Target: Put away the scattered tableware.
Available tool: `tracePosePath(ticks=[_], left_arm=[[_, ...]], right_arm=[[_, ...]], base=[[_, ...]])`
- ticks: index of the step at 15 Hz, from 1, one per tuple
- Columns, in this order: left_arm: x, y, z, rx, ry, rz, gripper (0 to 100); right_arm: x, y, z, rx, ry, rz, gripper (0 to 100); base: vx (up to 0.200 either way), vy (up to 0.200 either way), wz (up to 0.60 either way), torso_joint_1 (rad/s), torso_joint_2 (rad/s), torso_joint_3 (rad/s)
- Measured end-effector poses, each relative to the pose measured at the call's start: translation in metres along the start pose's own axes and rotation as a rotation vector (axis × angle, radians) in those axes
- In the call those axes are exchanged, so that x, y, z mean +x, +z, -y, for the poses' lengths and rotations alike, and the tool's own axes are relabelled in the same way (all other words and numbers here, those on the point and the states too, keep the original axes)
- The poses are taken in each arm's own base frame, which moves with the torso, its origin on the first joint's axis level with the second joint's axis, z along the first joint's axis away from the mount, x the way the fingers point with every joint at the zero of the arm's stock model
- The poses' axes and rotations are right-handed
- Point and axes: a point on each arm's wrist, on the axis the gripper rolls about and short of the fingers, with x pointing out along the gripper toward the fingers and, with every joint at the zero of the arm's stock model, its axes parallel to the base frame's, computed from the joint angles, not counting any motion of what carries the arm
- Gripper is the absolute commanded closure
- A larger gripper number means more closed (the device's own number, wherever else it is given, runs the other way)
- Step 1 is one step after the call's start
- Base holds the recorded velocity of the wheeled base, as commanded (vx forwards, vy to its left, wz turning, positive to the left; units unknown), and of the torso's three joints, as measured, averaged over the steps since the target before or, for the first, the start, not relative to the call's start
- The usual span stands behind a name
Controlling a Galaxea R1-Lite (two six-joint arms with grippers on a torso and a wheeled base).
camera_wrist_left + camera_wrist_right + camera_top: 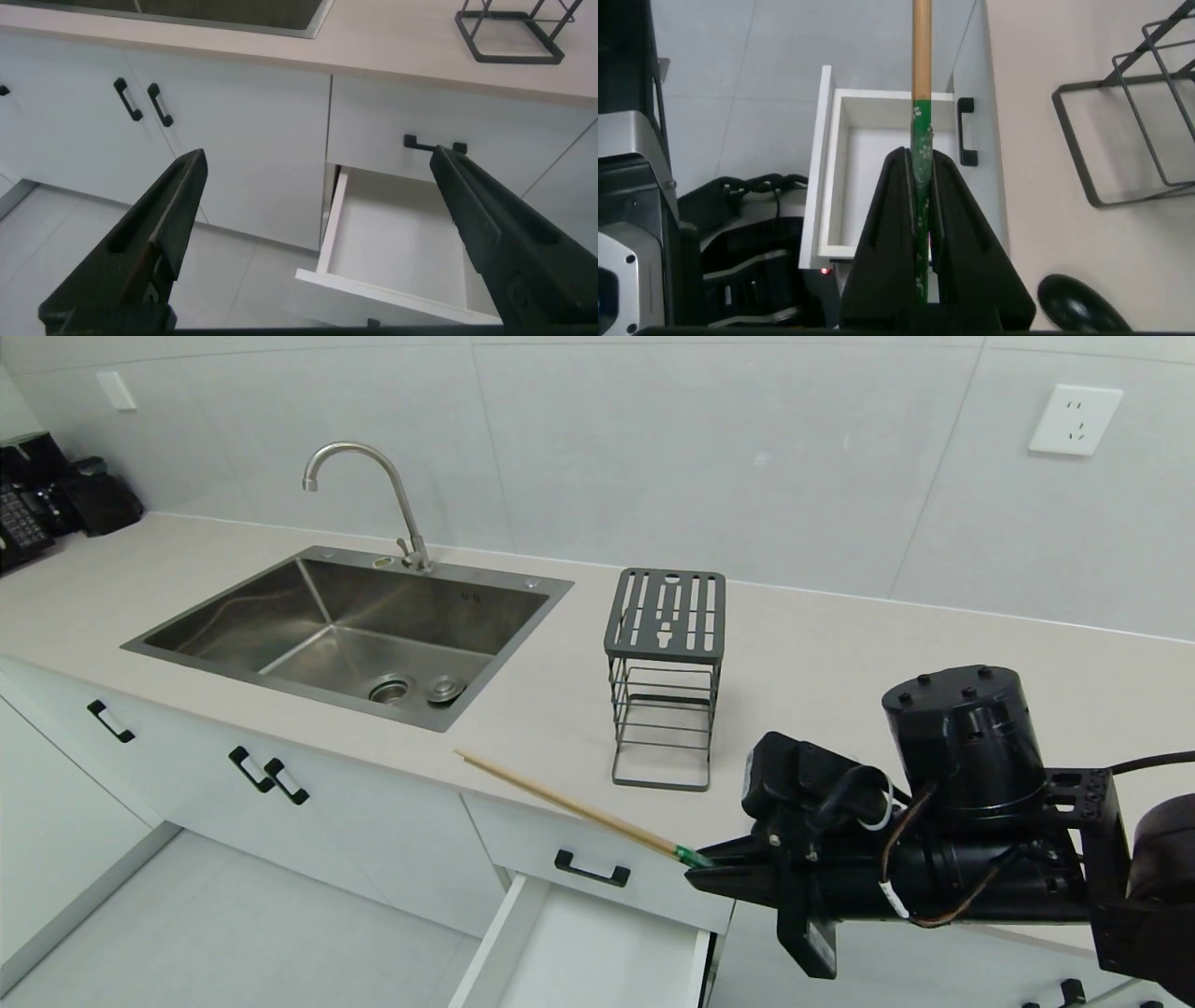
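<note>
Right gripper (711,870) is clamped on the green end of a long wooden chopstick (574,807), held roughly level above the open white drawer (607,957). Left gripper (316,159) has its fingers spread and is empty. Advice: dip the tip and lower it inside the drawer walls before releasing.

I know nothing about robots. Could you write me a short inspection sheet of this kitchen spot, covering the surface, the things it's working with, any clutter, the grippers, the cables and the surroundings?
Surface: pale countertop with a steel sink set into it.
Job's things: wooden chopstick with a green end, held out over the counter's front edge; open white drawer below it.
Clutter: dark wire rack, upright on the counter, apart from the sink.
Grippers: right gripper shut on the chopstick's green end; left gripper open, holding nothing, facing the cabinet fronts.
Cables: black cable on the right arm.
Surroundings: tiled wall, curved faucet, wall socket, dark appliances in the far corner.
</note>
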Motion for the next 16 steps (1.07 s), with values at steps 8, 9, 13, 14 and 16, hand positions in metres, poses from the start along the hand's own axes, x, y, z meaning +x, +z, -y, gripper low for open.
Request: tracePosePath(ticks=[8,9,13,14,16], left_arm=[[0.0,0.0,0.0,0.0,0.0,-0.001,0],[0.0,0.0,0.0,0.0,0.001,0.0,0],[0.0,0.0,0.0,0.0,0.0,-0.001,0],[0.0,0.0,0.0,0.0,0.001,-0.001,0],[0.0,0.0,0.0,0.0,0.0,0.0,0]], right_arm=[[0.005,0.013,-0.007,0.028,-0.022,0.016,100],[0.005,0.013,-0.006,0.028,-0.024,0.016,100],[0.005,0.014,-0.008,0.026,-0.018,0.017,100],[0.005,0.014,-0.008,0.026,-0.018,0.017,100],[0.005,0.015,-0.008,0.024,-0.017,0.02,100]], base=[[0.0,0.0,0.0,-0.161,0.32,0.159],[0.0,0.0,0.0,-0.095,0.19,0.095],[0.0,0.0,0.0,-0.213,0.43,0.205],[0.0,0.0,0.0,-0.251,0.5,0.246],[0.0,0.0,0.0,-0.269,0.51,0.247]])
